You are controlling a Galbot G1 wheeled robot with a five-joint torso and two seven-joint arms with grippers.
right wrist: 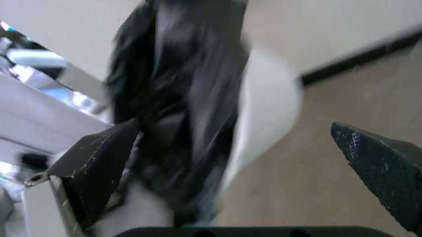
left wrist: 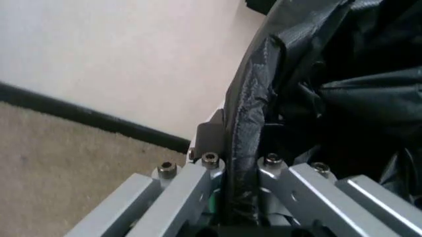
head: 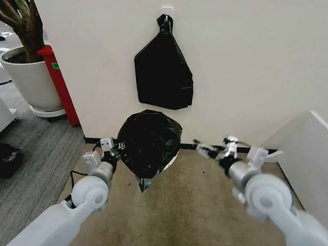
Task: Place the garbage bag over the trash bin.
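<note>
garbage bag (head: 147,147): black, glossy, draped over the trash bin (head: 173,157) on the floor against the wall; a pointed tail hangs low at the front, toward me. Only a sliver of cream rim shows at the bag's right edge.
bin in right wrist view: pale wall (right wrist: 267,106) bare on one side, bag (right wrist: 178,98) bunched on the other, so I'd judge coverage uneven.
left gripper (head: 111,148): at the bag's left edge; my jaws pressed together, pinching a fold of the film (left wrist: 244,123).
right gripper (head: 213,151): off to the right of the bin, apart from the bag; jaws spread, holding nothing.
risk 1: I'm holding one side only, so pulling could slide the bag off the exposed rim.
risk 2: thin film stretched over the rim may tear if I tug hard.
risk 3: light bin may tip or skid on the carpet if the pinch drags it.
risk 4: film may cling to my jaws on release and lift back off.
not the target: knotted black bag bundle (head: 163,67) hanging on the wall above.
</note>
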